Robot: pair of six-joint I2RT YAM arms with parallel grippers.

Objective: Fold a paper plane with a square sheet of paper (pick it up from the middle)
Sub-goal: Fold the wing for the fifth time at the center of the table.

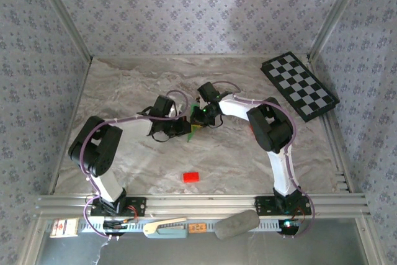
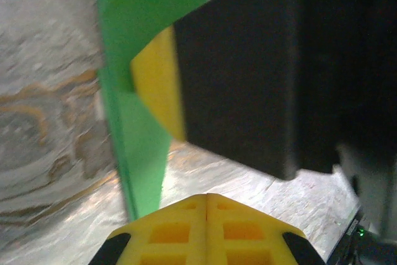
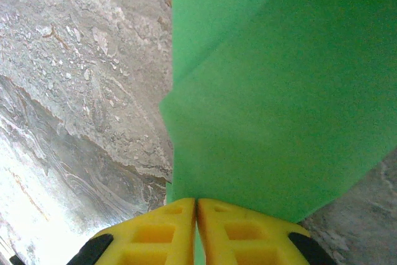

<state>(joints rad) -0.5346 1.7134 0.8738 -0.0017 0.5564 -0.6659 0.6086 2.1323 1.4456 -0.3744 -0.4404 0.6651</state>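
While the right hand [image 3: 196,206] and left hand [image 2: 206,202] meet mid-frame over the bench [image 1: 236,153], the green paper [image 3: 279,110] sits between them.
Right hand is pinched shut on the paper at its view's bottom edge; left hand is fully closed, the paper running just left of its tips.

A black-and-white checkerboard [image 1: 299,85] lies at two o'clock on the marble-patterned table [image 1: 124,91], turned at an angle to the wall. A small red rectangular block [image 1: 191,176] lies alone at six o'clock, near the front edge. On the metal rail [image 1: 205,202] in front of it lie a grey roll-shaped thing [image 1: 236,224] and a beige-and-teal tool [image 1: 165,228].
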